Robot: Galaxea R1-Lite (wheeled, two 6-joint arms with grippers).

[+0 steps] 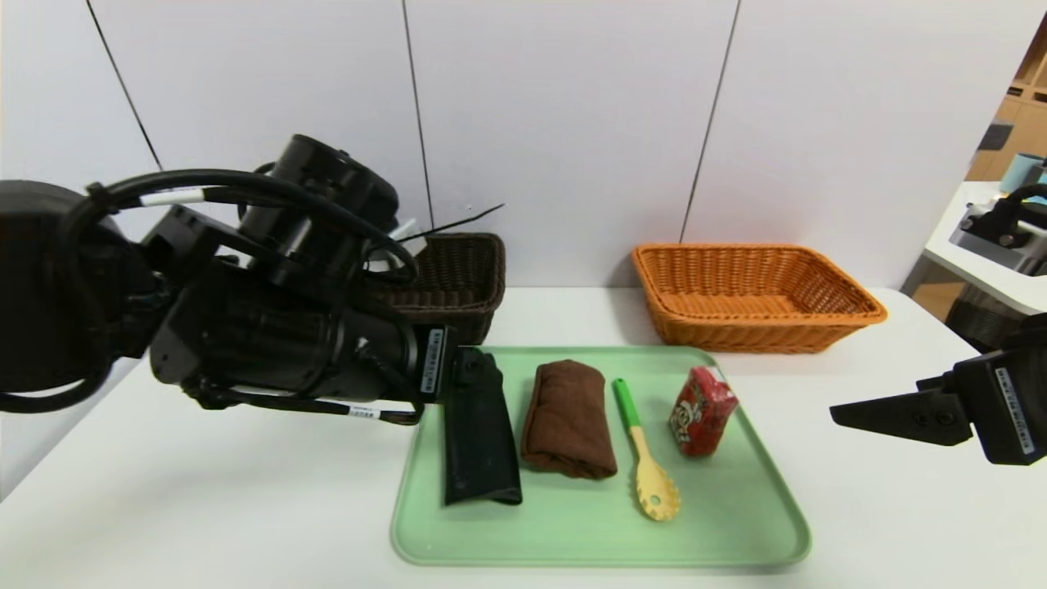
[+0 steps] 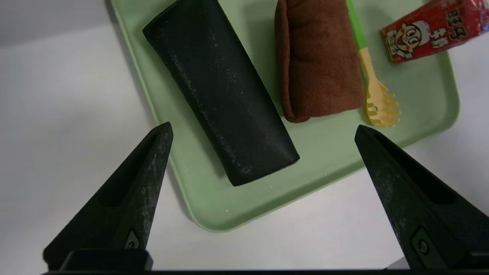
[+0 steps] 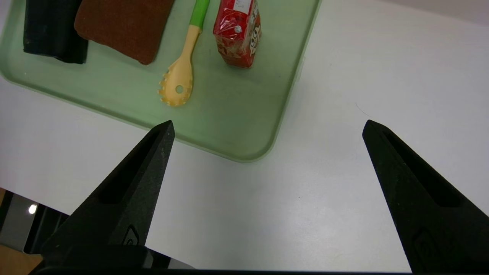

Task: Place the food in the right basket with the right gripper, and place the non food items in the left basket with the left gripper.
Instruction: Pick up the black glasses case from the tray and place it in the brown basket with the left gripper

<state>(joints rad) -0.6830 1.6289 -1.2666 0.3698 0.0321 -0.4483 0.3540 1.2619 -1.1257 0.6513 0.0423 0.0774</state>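
Four things lie on the green tray [image 1: 761,523], none sorted yet. Leftmost, the black case [image 1: 481,433] runs front to back, its near end slightly wider. The left hand [image 2: 263,133] hangs wide open and empty over it, so picking it up looks like the step in hand: descend, straddle its short width, close, carry to the dark basket [image 1: 458,278]. The right hand [image 3: 267,126], open and empty, waits above the counter [image 3: 363,76] beside the tray.

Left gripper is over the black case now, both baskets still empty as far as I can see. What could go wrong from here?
1. The black case lies close beside the brown towel; the open left gripper may snag both.
2. The left arm hides much of the dark basket in the head view, so a drop could miss it.
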